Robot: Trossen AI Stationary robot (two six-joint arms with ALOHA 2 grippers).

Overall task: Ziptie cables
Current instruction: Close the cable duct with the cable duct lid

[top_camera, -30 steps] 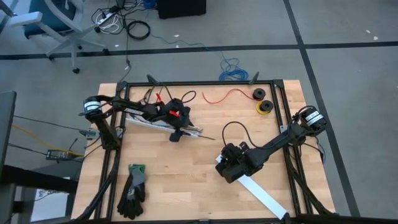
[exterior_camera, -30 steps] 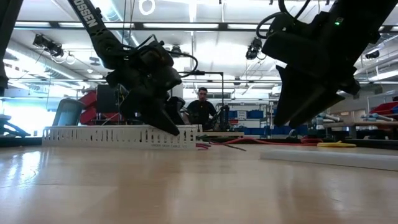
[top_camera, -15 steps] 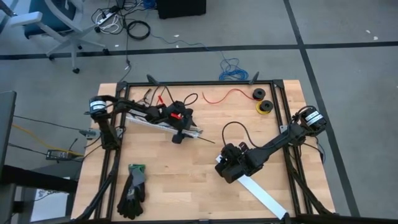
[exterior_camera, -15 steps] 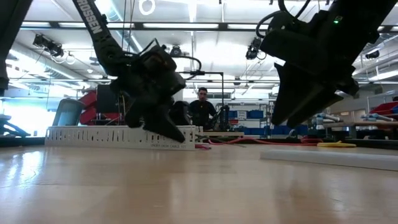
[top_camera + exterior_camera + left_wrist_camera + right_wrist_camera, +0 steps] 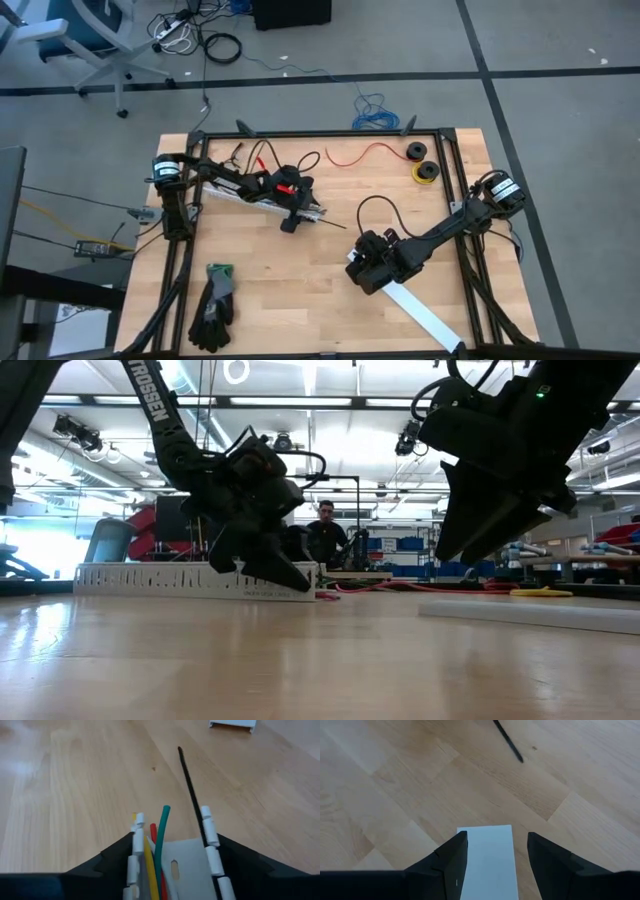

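lying loose, the cables (image 5: 152, 855) look light, floppy (grip mid-bundle); left gripper (image 5: 170, 870) straddles them, jaws apart; right gripper (image 5: 492, 857) gapes, empty.

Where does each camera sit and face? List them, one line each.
High: overhead, straight down on table; both arms, left tool, right tool.
Low: table-top level, facing the room; both arms hang in.
Left wrist: on left arm, facing cables in slotted channel.
Right wrist: on right arm, facing white strip.
Shared: both wrist views catch the black tie.
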